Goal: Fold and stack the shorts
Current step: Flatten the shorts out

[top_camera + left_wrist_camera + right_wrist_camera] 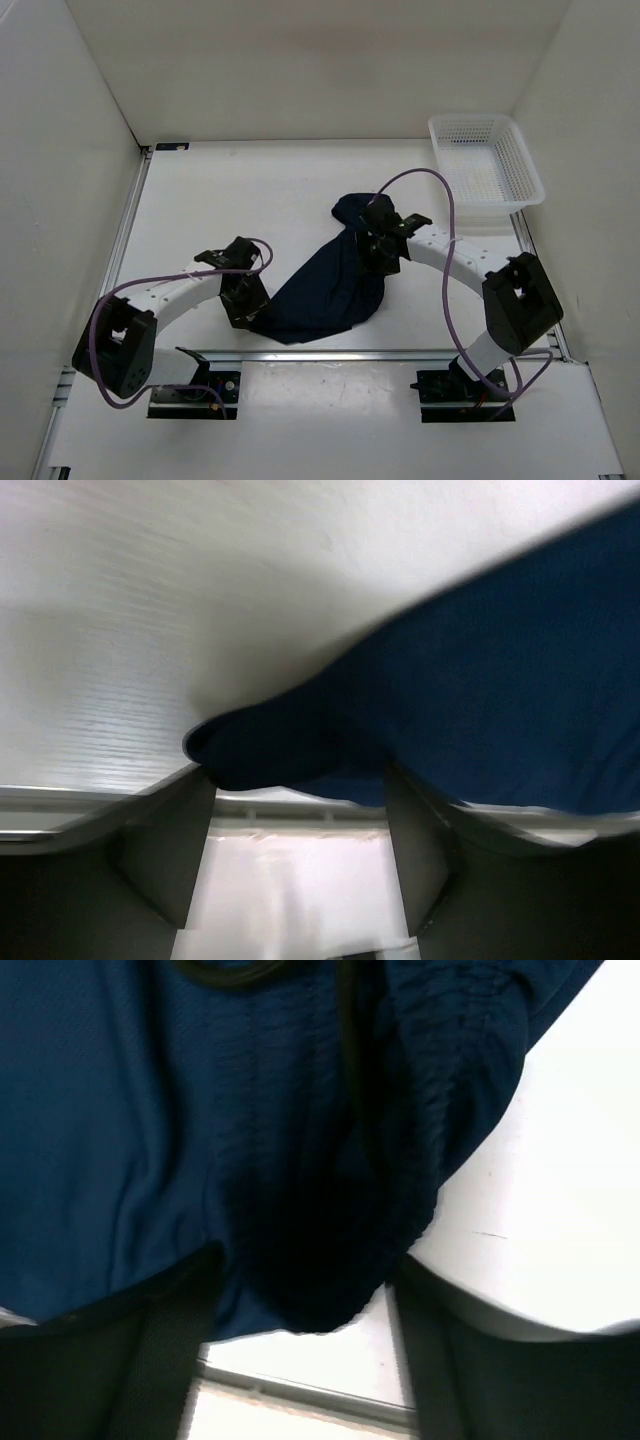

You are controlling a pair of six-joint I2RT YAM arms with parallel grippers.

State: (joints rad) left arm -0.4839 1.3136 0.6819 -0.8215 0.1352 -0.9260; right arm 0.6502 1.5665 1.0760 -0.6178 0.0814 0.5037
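Far left of the basket (440,160): left gripper (300,778) wide, astride a hem corner of the shorts (325,290), no firm pinch visible yet. Best to close only with the corner deep between the fingers, catching both layers, tips kept off the table (220,190).

Between that corner and the basket: navy cloth lying on a slant, flatter at the end away from the basket, bunched at the end towards it.

Just left of the basket, a little nearer the arm bases: right gripper (305,1275) likewise wide, straddling the gathered waistband, with the drawstring (225,970) looped just beyond. Wise to take the band alone, not the string, then lift both ends level for an even fold.

Basket apart from the cloth. Purple cable (450,290), arcing just left of the basket: a likely snag during the lift.
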